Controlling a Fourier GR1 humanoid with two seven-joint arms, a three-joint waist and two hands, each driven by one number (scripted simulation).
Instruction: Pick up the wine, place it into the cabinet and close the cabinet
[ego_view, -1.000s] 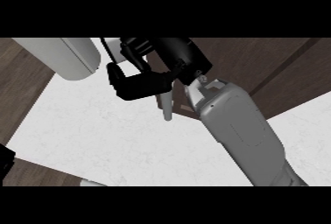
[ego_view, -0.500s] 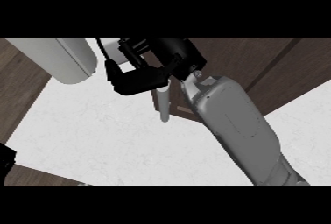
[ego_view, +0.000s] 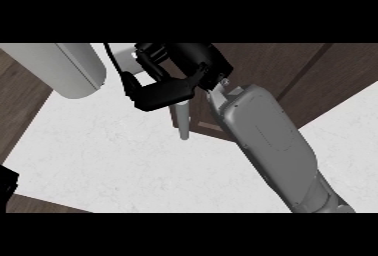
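Right hand curled round cabinet door handle, dark wood cabinet behind; wine unseen

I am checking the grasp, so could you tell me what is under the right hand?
A slim pale rod-like piece, the lower end of the cabinet door's handle, pokes out below the right hand, above the white counter. The curled fingers cover everything else.

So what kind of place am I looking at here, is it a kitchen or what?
Most likely a kitchen. A white, faintly marbled counter top is bordered by dark wood cabinet panels. The right hand is at a slim grey handle at the cabinet's edge. No wine bottle is clearly visible.
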